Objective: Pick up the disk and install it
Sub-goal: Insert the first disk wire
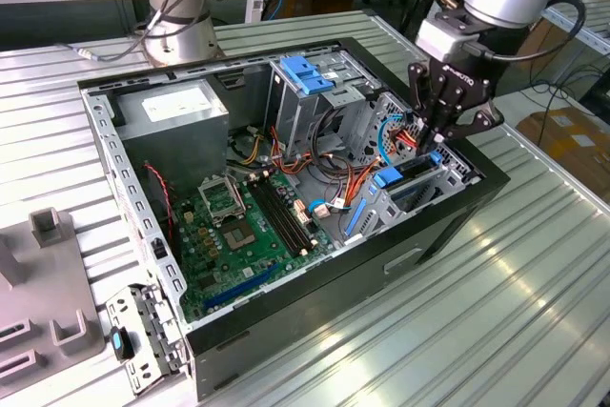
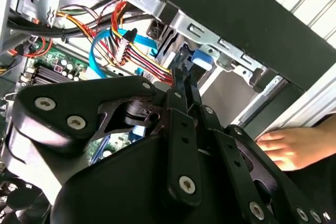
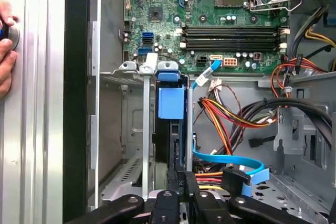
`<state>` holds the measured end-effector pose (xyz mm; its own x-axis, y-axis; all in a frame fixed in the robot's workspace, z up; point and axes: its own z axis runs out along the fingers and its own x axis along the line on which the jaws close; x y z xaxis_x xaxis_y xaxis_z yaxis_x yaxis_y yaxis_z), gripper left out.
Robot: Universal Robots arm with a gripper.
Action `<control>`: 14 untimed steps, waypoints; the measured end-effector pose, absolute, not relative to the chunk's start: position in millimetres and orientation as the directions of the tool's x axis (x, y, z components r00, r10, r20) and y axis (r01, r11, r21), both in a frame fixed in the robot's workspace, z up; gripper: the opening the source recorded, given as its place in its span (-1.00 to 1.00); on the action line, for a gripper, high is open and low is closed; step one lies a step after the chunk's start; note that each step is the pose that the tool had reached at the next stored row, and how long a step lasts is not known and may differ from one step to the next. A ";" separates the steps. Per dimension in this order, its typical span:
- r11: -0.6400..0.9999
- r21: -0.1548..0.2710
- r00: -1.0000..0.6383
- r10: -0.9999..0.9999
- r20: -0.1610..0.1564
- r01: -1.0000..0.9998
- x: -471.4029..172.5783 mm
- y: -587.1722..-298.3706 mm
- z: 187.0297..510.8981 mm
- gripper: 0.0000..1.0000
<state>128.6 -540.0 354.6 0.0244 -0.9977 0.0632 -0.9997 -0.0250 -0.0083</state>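
Observation:
The disk (image 1: 412, 174) stands on edge in the drive bay at the open computer case's (image 1: 448, 226) corner, on the exterior view's right. Its bright blue carrier rail (image 3: 171, 103) and dark body (image 3: 167, 145) sit between the bay's metal walls. My gripper (image 1: 437, 152) hangs straight over the end of the disk nearest the cables. In both wrist views the black fingers (image 2: 182, 85) stand close together, their tips at the dark end of the disk. The gripper (image 3: 184, 181) reaches down into the bay beside a light blue data cable (image 3: 231, 162).
Red, orange and yellow wire bundles (image 1: 355, 184) run beside the bay. A tall grey cage with a blue handle (image 1: 305, 73) and a grey power box (image 1: 176, 111) stand at the case's back, over the green motherboard (image 1: 238, 226). A person's hand (image 2: 286, 148) rests outside the case wall.

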 end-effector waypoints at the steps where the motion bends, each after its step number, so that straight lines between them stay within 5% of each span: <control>1: -0.025 -0.009 0.024 -0.998 0.055 -1.000 128.0 -541.8 354.3 -0.66; 4: -0.025 -0.009 0.024 -0.999 0.033 -1.000 125.9 -544.6 353.0 -0.66; 14: -0.002 -0.011 0.002 -1.000 0.031 -1.000 125.7 -545.4 348.3 -0.66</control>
<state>125.7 -545.4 348.3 0.0018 -0.9995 0.0307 -0.9999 -0.0022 -0.0114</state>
